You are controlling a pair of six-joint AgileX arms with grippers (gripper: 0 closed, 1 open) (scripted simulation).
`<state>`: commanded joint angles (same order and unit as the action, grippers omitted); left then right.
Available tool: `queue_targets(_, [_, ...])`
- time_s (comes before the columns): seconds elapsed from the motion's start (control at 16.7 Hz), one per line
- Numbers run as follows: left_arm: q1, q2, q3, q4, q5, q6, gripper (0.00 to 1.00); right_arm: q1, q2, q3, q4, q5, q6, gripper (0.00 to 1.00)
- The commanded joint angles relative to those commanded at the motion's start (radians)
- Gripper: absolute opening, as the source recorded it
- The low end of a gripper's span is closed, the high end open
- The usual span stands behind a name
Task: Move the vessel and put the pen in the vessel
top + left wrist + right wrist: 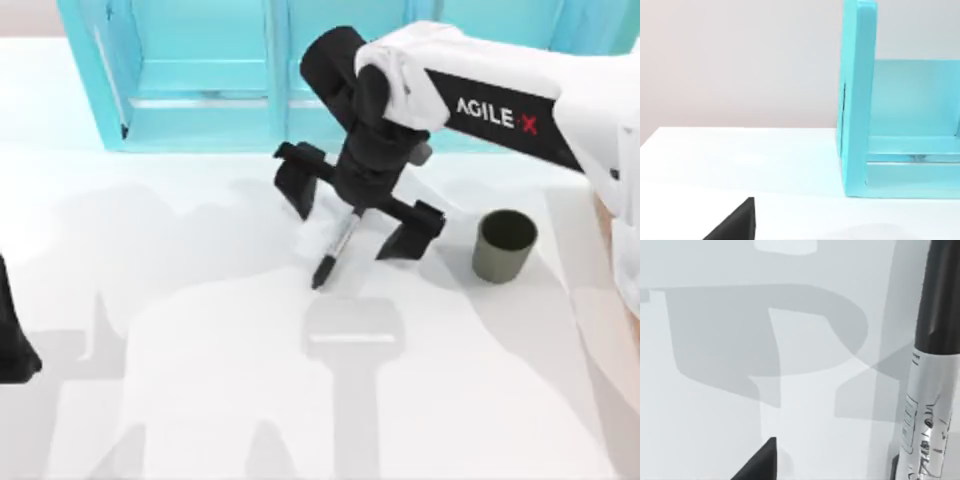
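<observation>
progress is sitting at roughly the halfway mark, judging from what you're seeing. largest first: your right gripper [358, 222] is hanging over the table [180, 330] centre, fingers spread wide, and the pen [337, 249] is lying on the table beneath them, not yet held. the vessel [504, 245] is standing just right, empty. left gripper [15, 345] is idling at the left edge.

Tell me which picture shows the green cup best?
The top view: the whole cup stands upright on the table, to the right of the right gripper over the pen. Both wrist views look elsewhere.
</observation>
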<state>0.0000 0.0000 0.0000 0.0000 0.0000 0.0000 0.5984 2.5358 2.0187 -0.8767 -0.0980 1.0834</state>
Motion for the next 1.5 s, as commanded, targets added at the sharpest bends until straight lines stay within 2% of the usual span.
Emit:
queue_targets(0.48, [0.0,0.0,0.0,0.0,0.0,0.0,1.0,0.0,0.0,0.0,0.0,0.0,0.0,0.02])
queue_targets(0.96, [0.0,0.0,0.0,0.0,0.0,0.0,1.0,0.0,0.0,0.0,0.0,0.0,0.0,0.0])
queue_targets(1.08, [0.0,0.0,0.0,0.0,0.0,0.0,1.0,-0.008,-0.089,-0.022,-0.077,0.037,-0.036,0.0])
queue_targets(1.5, [0.0,0.0,0.0,0.0,0.0,0.0,1.0,0.073,-0.364,-0.195,-0.15,0.048,0.041,0.0])
